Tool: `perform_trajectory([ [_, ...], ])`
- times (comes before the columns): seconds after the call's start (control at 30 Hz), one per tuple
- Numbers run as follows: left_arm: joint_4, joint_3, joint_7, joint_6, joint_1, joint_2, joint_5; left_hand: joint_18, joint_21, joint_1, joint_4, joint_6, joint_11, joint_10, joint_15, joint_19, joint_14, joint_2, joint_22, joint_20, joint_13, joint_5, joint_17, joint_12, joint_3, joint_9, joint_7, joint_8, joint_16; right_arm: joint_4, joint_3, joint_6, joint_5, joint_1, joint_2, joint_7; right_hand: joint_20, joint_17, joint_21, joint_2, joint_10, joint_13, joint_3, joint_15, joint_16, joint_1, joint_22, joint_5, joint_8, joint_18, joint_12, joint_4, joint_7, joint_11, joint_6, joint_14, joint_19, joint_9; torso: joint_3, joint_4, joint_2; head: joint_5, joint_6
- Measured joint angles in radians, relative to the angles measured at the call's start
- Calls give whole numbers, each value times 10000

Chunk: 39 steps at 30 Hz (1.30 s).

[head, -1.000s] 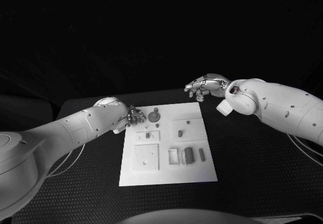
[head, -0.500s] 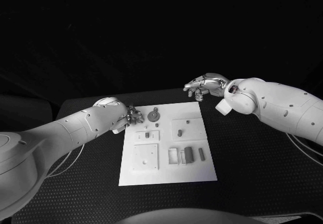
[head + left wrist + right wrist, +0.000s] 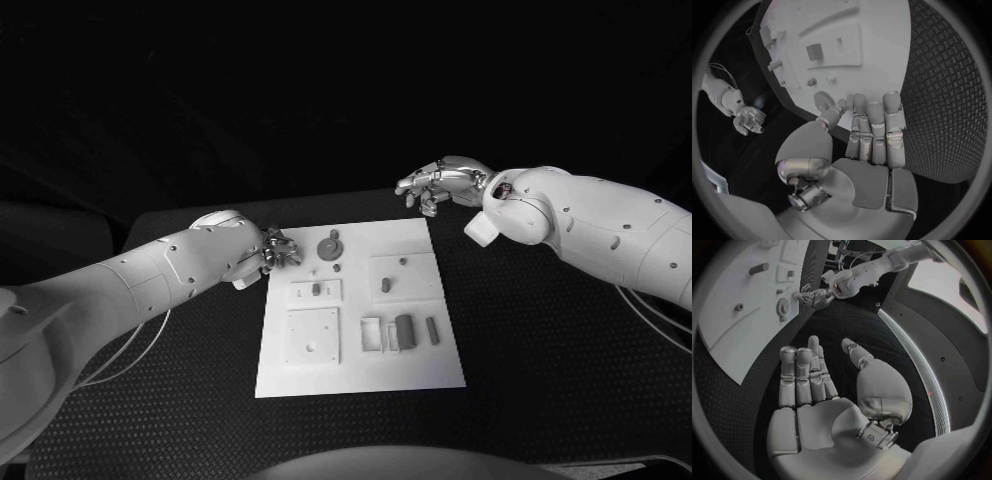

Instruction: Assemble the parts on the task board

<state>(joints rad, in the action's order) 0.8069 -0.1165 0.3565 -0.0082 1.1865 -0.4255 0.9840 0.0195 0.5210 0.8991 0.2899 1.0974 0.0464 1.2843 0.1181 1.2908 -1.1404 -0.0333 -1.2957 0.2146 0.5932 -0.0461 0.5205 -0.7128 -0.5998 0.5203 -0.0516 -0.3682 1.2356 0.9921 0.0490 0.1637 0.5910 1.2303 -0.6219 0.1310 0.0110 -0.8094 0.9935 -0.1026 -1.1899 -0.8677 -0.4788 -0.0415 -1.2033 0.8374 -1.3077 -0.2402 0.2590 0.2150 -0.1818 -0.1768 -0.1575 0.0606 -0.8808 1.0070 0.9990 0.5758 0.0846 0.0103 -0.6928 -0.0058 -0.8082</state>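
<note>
The board (image 3: 361,370) lies in the middle of the black table (image 3: 562,370), with small grey parts on it. The left hand (image 3: 274,250) sits at the board's far left corner, its fingers (image 3: 873,125) straight and close together over the board's edge, holding a small grey part between thumb and index finger. A round gear (image 3: 332,246) lies on the board just beside those fingertips; in the left wrist view the thumb tip is very near the gear (image 3: 824,101), but I cannot tell whether it touches. The right hand (image 3: 440,183) hovers beyond the board's far right corner, over the table and apart from the board, palm open and fingers (image 3: 804,375) extended side by side, empty. Nearer the robot on the board, a peg (image 3: 385,286) and several blocks (image 3: 405,330) lie well away from both hands.
</note>
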Motion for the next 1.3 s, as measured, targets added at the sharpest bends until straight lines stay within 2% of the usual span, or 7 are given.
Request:
perform_trajectory([
  [0.03, 171, 0, 29, -29, 18, -135, -75, 1, 61, 36, 2, 53, 0, 0, -1, 1, -1, 36, -48, 2, 31, -36, 15, -68, -44, 0, 16, -1, 50, 2, 0, 0, 0, 0, -10, -1, 0, 0, 0, 0, 0, 0, 0, 0, 0, 0, 0, 0, 0, 0, 0, 0, 10, 0, -10, 0, 0, 0, -3, 1, 3, 0, 0],
  [0.17, 776, -6, 128, -167, 149, -533, -335, 1, 188, 41, -26, 176, 35, 35, 17, 93, -54, 41, -125, 19, 136, -592, 20, -228, -115, 0, 71, -4, 192, 10, 0, 0, 1, 0, -40, -4, 1, 0, 0, 0, 0, 0, 0, 0, 0, 0, -1, 0, 0, 0, 0, 0, 11, 0, -12, 0, 0, -1, -7, 11, 5, -3, 12],
  [0.47, 2425, -2, 339, -487, 334, -1459, -749, 0, 260, 41, -39, 216, 37, 36, 2, 127, -71, 41, -124, 50, 168, -649, 19, -337, -131, 0, 112, -7, 253, -3, -1, -1, 4, 0, -81, -13, 2, 8, 0, 0, 0, 0, -28, -1, 0, 0, 0, 0, 0, 0, 0, -29, 12, 0, -13, -1, -1, 8, -13, 23, 2, 26, 1],
  [0.9, 3392, -84, 573, -862, 331, -1773, -794, -1, 305, 79, -51, 278, 43, 42, 14, 165, -97, 80, -122, 55, 215, -702, 29, -425, -153, -1, 176, -7, 344, 25, -1, 0, 6, 0, -145, -26, 4, 7, 0, 0, 0, -1, -29, -15, 0, 0, 0, 0, 0, 0, 0, -28, 13, 0, -14, -15, -2, 7, -12, 23, -14, 118, -45],
  [0.97, 3483, -129, 594, -894, 324, -1803, -778, 0, 317, 79, -50, 278, 43, 43, 6, 173, -107, 79, -122, 64, 219, -701, 30, -425, -153, -1, 177, -7, 345, 33, -1, 1, 6, 0, -154, -29, 4, 7, 0, 0, 0, -1, -29, -15, 0, 0, 0, 0, 0, -1, 0, -28, 13, 0, -14, -15, -3, 7, -12, 17, -13, 133, -51],
  [1.2, 3649, -513, 680, -938, 256, -1902, -492, 0, 382, 79, -48, 353, 72, 71, 15, 195, -123, 79, -121, 54, 251, -696, 40, -490, -154, -5, 187, -7, 408, 40, -1, 1, 7, 0, -172, -33, 6, 7, 0, 0, 0, -1, -28, -14, 0, 0, 0, 0, 0, 0, 0, -28, 14, 0, -14, -14, -4, 5, 0, -2, -13, 161, -75],
  [1.3, 3696, -634, 725, -936, 196, -1944, -360, 0, 421, 79, -48, 374, 73, 72, 14, 214, -129, 80, -121, 72, 271, -692, 51, -558, -153, -6, 207, -7, 492, 36, -1, 1, 7, 0, -172, -34, 6, 7, 0, 0, 0, -1, -28, -13, 0, 0, -1, 0, 0, -1, 0, -28, 14, 0, -15, -13, -5, 5, 3, -6, -13, 167, -90],
])
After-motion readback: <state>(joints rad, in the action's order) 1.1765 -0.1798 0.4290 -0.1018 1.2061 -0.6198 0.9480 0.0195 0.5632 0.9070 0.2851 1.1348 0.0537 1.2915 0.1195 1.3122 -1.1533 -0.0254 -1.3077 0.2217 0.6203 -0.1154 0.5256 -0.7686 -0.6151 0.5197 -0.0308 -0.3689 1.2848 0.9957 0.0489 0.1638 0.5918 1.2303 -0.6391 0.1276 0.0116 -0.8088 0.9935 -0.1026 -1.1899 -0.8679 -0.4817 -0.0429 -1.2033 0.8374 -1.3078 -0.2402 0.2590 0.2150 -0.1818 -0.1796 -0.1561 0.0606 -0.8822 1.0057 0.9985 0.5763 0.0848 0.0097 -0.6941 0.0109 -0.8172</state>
